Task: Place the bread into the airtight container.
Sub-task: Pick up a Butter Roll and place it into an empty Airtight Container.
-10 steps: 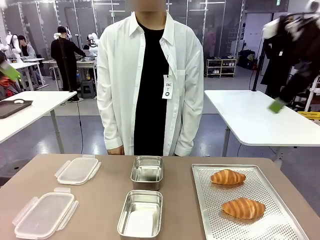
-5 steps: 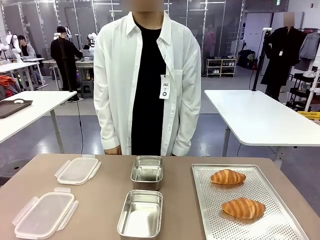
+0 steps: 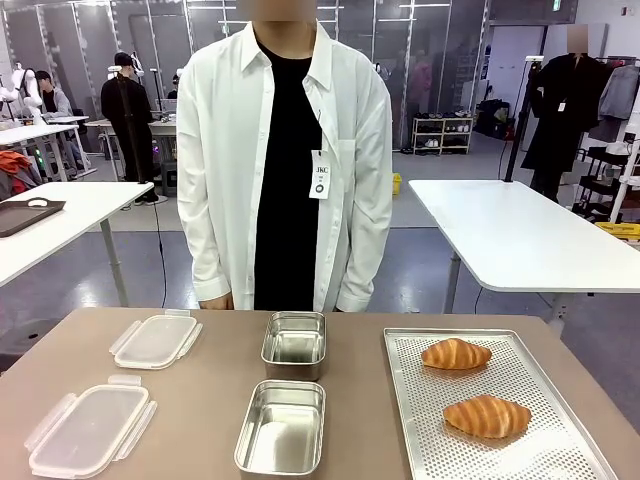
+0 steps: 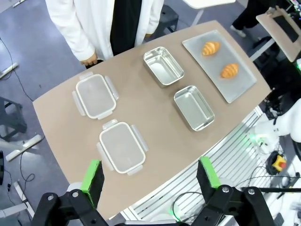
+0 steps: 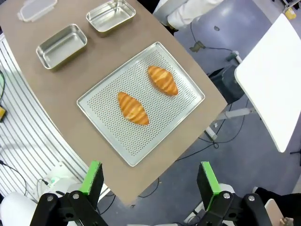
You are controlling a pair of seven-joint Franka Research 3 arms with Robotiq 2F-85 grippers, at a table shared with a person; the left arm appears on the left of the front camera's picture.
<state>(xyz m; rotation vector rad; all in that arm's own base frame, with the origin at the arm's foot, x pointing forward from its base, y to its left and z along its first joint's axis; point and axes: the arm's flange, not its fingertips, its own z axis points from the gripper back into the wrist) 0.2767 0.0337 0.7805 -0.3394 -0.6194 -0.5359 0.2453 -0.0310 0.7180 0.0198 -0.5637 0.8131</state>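
2 croissant-shaped breads lay apart on a perforated metal tray (image 3: 430, 450) at the right side of the desk (image 3: 210, 395). The far bread (image 3: 456, 354) and the near bread (image 3: 487, 416) touched neither each other nor the tray's rim. Left of the tray, 2 open-topped steel containers stood 1 behind the other along the middle of the desk: the far container (image 3: 294, 343) and the near container (image 3: 281, 427), close together but apart. Farther left, 2 clear lids lay flat on the desk, the far lid (image 3: 156, 341) and the near lid (image 3: 90, 428), well apart from the breads. A person (image 3: 285, 150) in a white shirt stood at the far edge, with 1 hand (image 3: 222, 300) hanging just behind the desk. The left end effector (image 4: 149, 176) hung high above the near edge on the lids' side, with its green-padded fingers (image 4: 92, 178) spread wide apart. The right end effector (image 5: 149, 180) hung high above the desk's near right corner. Its fingers (image 5: 207, 181) were also spread wide, well clear of both breads.
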